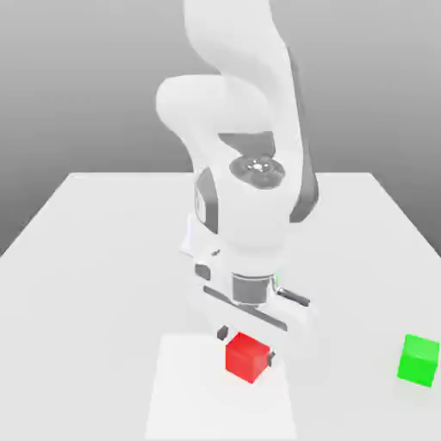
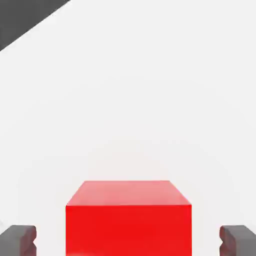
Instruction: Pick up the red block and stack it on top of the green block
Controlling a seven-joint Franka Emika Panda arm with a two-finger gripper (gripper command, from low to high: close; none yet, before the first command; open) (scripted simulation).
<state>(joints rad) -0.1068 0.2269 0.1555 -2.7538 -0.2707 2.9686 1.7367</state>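
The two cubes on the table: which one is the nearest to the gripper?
The small bright red cube: it sits between the fingers of the open gripper, while the small green cube lies apart, toward the exterior view's right.

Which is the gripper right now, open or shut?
Open: the gripper's fingertips stand wide apart, with a gap on each side of the red block.

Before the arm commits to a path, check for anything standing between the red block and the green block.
Nothing visible stands between the red block and the green block; bare tabletop lies between them.
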